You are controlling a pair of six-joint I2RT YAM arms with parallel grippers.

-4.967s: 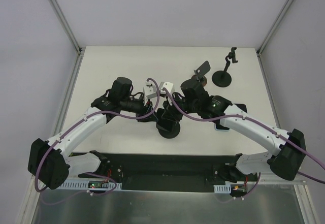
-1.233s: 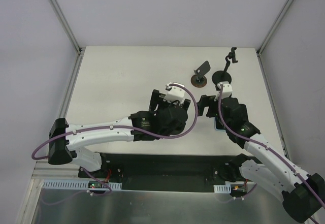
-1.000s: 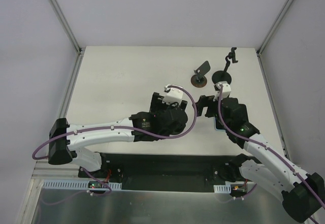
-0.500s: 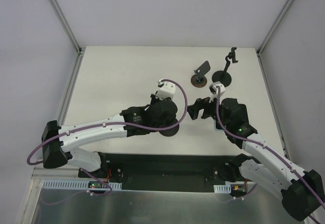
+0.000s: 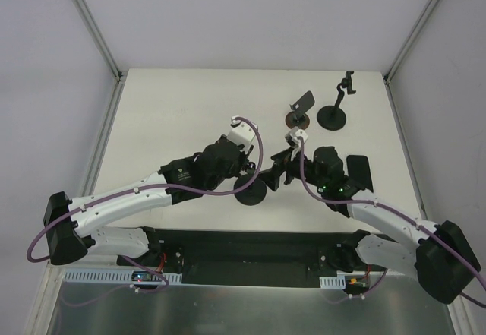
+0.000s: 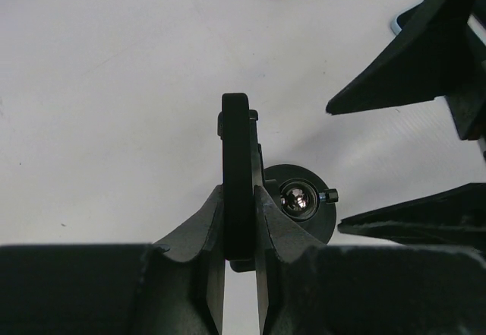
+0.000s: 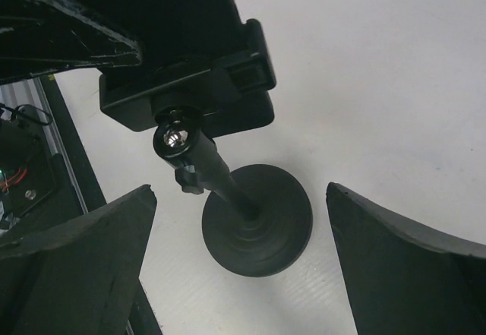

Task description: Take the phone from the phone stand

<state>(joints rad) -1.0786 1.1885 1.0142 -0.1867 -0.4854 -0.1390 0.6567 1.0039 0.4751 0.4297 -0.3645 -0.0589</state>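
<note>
Within the last second the left gripper has pinched shut on the edge of the thin black slab of a phone clamped in the black round-based stand. The right gripper, jaws wide, has swung in from the right to straddle the stand's stem.

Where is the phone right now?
The phone stands edge-on at the centre of the left wrist view, pinched by the left gripper, with the phone stand just to its right.
</note>
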